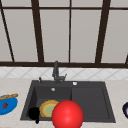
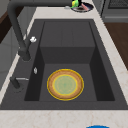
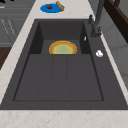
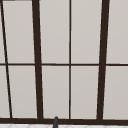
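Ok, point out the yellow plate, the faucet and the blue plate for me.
yellow plate (image 2: 65, 84): left side view, its green centre.
faucet (image 1: 55, 71): front view, its upright stem.
blue plate (image 3: 51, 9): right side view, bare blue surface.

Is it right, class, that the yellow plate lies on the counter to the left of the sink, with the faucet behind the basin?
Not quite. The yellow plate lies inside the sink, on the floor of its deep basin, as the left side view shows. The faucet does stand behind the basin.

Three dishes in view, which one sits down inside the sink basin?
The yellow-rimmed plate with the green centre, flat on the floor of the sink. The blue plate and the dark dish sit on the counter.
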Available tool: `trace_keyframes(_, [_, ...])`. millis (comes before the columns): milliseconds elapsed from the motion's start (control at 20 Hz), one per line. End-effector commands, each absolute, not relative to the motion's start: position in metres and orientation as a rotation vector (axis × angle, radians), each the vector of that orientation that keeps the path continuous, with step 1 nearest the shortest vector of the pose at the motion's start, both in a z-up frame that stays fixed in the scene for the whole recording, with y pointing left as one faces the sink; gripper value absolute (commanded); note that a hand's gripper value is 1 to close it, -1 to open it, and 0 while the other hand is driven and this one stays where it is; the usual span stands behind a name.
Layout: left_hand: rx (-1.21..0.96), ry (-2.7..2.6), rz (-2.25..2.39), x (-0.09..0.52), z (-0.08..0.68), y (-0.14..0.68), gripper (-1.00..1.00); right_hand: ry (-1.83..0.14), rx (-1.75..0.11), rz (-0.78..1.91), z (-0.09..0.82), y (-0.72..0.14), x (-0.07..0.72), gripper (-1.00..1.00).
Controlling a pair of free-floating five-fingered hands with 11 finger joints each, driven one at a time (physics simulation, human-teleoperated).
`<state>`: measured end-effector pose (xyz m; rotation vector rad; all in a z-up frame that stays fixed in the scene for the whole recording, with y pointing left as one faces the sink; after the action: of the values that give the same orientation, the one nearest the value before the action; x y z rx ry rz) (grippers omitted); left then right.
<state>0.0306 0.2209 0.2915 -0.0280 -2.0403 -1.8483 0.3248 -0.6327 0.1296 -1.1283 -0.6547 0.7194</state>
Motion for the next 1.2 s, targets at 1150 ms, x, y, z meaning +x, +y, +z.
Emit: trace_keyframes(1150, [-0.028,-2.04,-1.848,0.031,0.292,0.221,0.0,-0.657,-1.082,0.811,0.22,-0.516,0.32,1.0])
